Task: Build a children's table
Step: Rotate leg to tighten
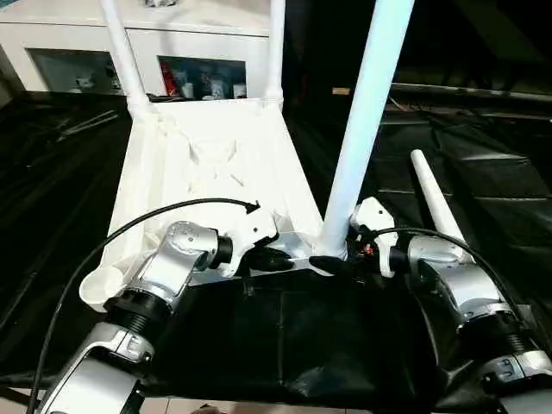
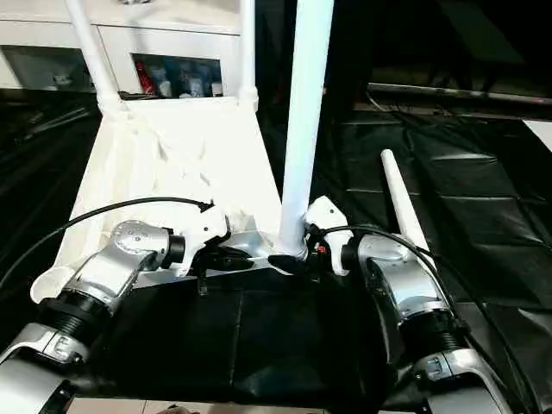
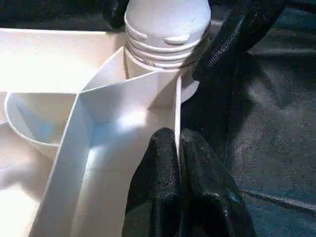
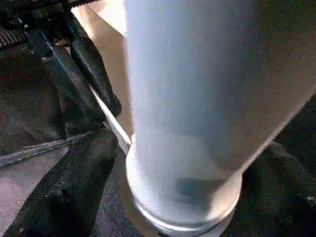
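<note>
Three legs stand upright in the upside-down tabletop on the black cloth work table: two at the far corners, far left leg and far right leg, and one near right leg at the near right corner. My right gripper is open around the flared base of that near right leg. My left gripper is pressed together on the tabletop's near rim, just left of the leg. A fourth leg lies loose on the cloth to the right, beside my right forearm. The near left corner socket stands open. A white cabinet lies beyond
</note>
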`<state>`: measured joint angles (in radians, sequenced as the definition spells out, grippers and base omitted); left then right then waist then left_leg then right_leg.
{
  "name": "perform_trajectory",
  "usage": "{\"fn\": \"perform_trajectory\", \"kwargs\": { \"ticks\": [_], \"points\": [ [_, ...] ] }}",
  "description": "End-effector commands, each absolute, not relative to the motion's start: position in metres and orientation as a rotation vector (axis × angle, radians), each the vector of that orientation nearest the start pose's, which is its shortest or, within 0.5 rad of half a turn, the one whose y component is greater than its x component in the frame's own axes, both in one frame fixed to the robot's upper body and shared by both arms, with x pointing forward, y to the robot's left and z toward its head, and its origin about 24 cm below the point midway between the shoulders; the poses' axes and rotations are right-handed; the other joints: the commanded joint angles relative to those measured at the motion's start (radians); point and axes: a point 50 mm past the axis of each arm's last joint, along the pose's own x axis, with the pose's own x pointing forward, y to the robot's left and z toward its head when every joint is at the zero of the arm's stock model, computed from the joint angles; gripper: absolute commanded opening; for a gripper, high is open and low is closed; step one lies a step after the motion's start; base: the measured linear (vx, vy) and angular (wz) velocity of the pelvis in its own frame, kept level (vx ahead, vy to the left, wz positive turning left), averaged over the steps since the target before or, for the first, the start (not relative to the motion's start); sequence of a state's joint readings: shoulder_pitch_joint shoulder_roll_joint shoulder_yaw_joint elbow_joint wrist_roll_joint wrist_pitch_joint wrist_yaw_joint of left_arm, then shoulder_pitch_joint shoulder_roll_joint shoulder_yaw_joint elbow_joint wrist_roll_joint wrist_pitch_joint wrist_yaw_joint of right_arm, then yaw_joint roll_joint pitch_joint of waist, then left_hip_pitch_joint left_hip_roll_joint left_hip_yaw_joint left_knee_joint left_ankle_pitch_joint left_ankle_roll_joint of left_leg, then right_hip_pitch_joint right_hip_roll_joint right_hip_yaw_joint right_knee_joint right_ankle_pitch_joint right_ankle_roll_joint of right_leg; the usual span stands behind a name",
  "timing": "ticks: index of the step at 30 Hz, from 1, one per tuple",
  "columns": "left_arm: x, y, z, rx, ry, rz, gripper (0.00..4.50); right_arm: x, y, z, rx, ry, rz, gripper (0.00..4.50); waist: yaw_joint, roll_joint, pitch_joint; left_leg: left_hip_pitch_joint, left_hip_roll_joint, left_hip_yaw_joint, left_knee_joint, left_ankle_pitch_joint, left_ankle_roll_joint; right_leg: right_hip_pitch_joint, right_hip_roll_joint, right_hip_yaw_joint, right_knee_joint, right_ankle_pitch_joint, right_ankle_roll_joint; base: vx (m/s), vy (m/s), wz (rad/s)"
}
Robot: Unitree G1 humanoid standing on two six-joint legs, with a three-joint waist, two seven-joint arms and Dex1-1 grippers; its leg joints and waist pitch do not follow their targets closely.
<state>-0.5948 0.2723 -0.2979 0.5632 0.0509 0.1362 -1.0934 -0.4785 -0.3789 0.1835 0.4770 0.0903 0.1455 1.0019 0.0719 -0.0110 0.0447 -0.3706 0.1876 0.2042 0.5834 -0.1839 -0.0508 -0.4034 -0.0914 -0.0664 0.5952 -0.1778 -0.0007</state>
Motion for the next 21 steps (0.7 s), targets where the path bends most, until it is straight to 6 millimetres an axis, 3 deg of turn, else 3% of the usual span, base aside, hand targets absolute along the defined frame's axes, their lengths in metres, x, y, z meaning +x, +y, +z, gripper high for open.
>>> {"fn": "perform_trajectory", "kwargs": {
  "ticks": [1,7,9,10,11,12,13,14,15,16,17,18,19,21],
  "points": [
    [0.318,0.091,0.051,0.37,0.341,-1.274,0.0,0.309,-0.157,0.055,-0.263,0.328,1.066,3.93,0.002,-0.024,-0.054,0.014,0.051,-0.022,-0.069,-0.207,0.056,0.042,-0.065,0.047,-0.073,-0.271,-0.208,0.0,0.0,0.0],
    [0.322,0.078,0.058,0.324,0.268,-1.22,0.0,0.288,-0.193,0.067,-0.15,0.318,1.013,3.93,0.023,-0.024,-0.055,0.016,0.052,-0.021,-0.066,-0.191,0.079,0.044,-0.062,0.049,-0.072,-0.24,-0.191,0.0,0.0,0.0],
    [0.321,0.071,0.059,0.311,0.255,-1.233,0.0,0.281,-0.205,0.067,-0.175,0.337,0.987,3.93,0.022,-0.018,-0.056,0.009,0.049,-0.023,-0.065,-0.184,0.083,0.048,-0.063,0.047,-0.072,-0.228,-0.191,0.0,0.0,0.0],
    [0.321,0.069,0.06,0.304,0.251,-1.231,0.0,0.28,-0.208,0.067,-0.195,0.344,0.969,3.93,0.019,-0.023,-0.057,0.007,0.047,-0.022,-0.063,-0.181,0.083,0.048,-0.062,0.045,-0.072,-0.233,-0.192,0.0,0.0,0.0],
    [0.321,0.067,0.06,0.303,0.246,-1.234,0.0,0.28,-0.211,0.066,-0.203,0.346,0.948,3.93,0.019,-0.017,-0.057,0.007,0.046,-0.023,-0.063,-0.18,0.082,0.048,-0.064,0.045,-0.072,-0.239,-0.194,0.0,0.0,0.0],
    [0.321,0.065,0.06,0.304,0.242,-1.237,0.0,0.28,-0.212,0.066,-0.206,0.348,0.934,3.93,0.016,-0.021,-0.057,0.005,0.044,-0.022,-0.062,-0.179,0.083,0.049,-0.062,0.044,-0.074,-0.245,-0.193,0.0,0.0,0.0],
    [0.322,0.064,0.061,0.307,0.233,-1.23,0.0,0.28,-0.213,0.066,-0.203,0.352,0.924,3.93,0.015,-0.01,-0.058,0.006,0.043,-0.024,-0.061,-0.175,0.086,0.048,-0.063,0.043,-0.075,-0.262,-0.191,0.0,0.0,0.0],
    [0.323,0.063,0.062,0.306,0.225,-1.221,0.0,0.279,-0.213,0.065,-0.201,0.353,0.922,3.93,0.013,-0.014,-0.057,0.007,0.044,-0.022,-0.06,-0.178,0.088,0.046,-0.061,0.043,-0.079,-0.265,-0.19,0.0,0.0,0.0],
    [0.328,0.061,0.067,0.296,0.198,-1.161,0.0,0.278,-0.211,0.064,-0.187,0.356,0.925,3.93,0.014,-0.009,-0.058,0.009,0.044,-0.022,-0.059,-0.177,0.09,0.046,-0.059,0.043,-0.078,-0.259,-0.195,0.0,0.0,0.0],
    [0.332,0.06,0.072,0.263,0.177,-1.12,0.0,0.278,-0.208,0.061,-0.181,0.36,0.927,3.93,0.014,-0.013,-0.059,0.006,0.042,-0.021,-0.057,-0.168,0.096,0.048,-0.057,0.042,-0.075,-0.245,-0.197,0.0,0.0,0.0],
    [0.334,0.059,0.075,0.246,0.162,-1.098,0.45,0.278,-0.205,0.059,-0.183,0.366,0.923,3.95,0.015,-0.012,-0.06,0.006,0.042,-0.021,-0.056,-0.162,0.1,0.048,-0.058,0.042,-0.074,-0.239,-0.199,0.0,0.0,0.0],
    [0.335,0.06,0.081,0.22,0.154,-1.106,0.45,0.282,-0.201,0.054,-0.191,0.384,0.888,3.95,0.017,-0.003,-0.062,0.006,0.043,-0.022,-0.055,-0.153,0.101,0.049,-0.06,0.042,-0.072,-0.228,-0.203,0.0,0.0,0.0],
    [0.334,0.06,0.085,0.207,0.152,-1.122,0.45,0.285,-0.199,0.05,-0.199,0.396,0.863,3.95,0.011,-0.007,-0.065,-0.001,0.041,-0.024,-0.054,-0.115,0.098,0.054,-0.059,0.039,-0.063,-0.179,-0.217,0.0,0.0,0.0],
    [0.331,0.067,0.096,0.217,0.138,-1.136,0.63,0.29,-0.189,0.041,-0.217,0.422,0.83,3.95,0.009,0.001,-0.068,0.004,0.047,-0.024,-0.054,-0.106,0.097,0.05,-0.061,0.039,-0.058,-0.127,-0.257,0.0,0.0,0.0]
  ]
}}
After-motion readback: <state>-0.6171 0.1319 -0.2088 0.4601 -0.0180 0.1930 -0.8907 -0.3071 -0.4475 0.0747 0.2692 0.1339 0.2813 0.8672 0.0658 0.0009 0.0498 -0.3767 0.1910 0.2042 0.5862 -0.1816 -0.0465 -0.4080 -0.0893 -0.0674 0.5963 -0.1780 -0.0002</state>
